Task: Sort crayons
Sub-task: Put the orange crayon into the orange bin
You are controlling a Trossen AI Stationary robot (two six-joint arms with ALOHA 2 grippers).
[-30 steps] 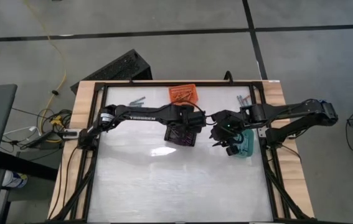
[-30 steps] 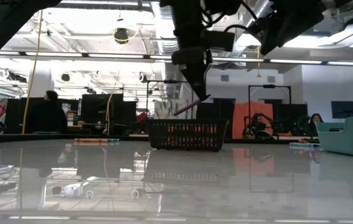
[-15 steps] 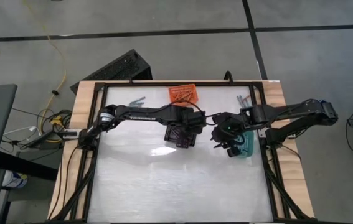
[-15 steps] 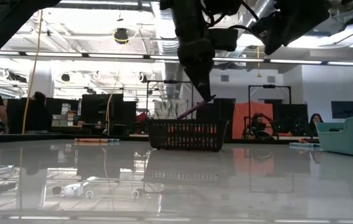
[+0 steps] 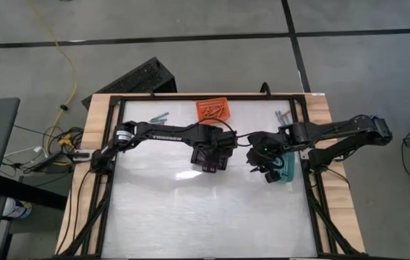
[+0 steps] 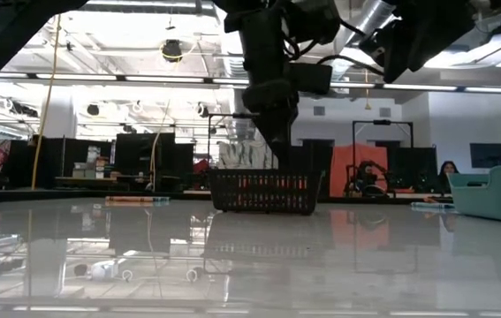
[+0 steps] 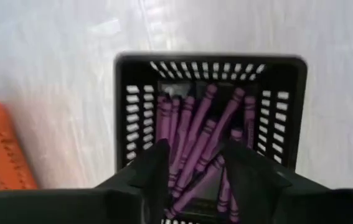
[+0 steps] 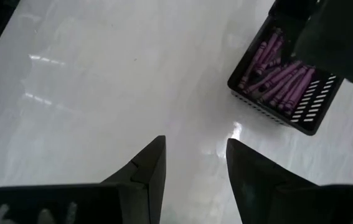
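Left gripper (image 7: 192, 171) hangs right above the black basket (image 7: 210, 68) near the table's middle, jaws parted with nothing between them. Purple crayons (image 7: 192, 134) lie in a loose heap on the basket floor, directly below the gap and clear of both fingers (image 7: 154, 165) – one crayon lies slanted on top of the pile, just under the fingertips. In the low view the gripper's tip sits just over the basket rim (image 6: 265, 174).

Right gripper (image 8: 195, 165) hovers over bare white table (image 8: 89, 93), jaws apart and empty; the purple crayons and black basket are off to one side of it, well apart from its fingers. In the high view it sits beside the teal basket (image 5: 289, 172) at the table's right edge.

Orange basket (image 5: 213, 110) at the far edge holds orange-red crayons (image 5: 212, 108). A few loose crayons (image 5: 162, 116) lie on the table's far left part – more (image 5: 283, 115) near the far right corner; colours too small to tell.
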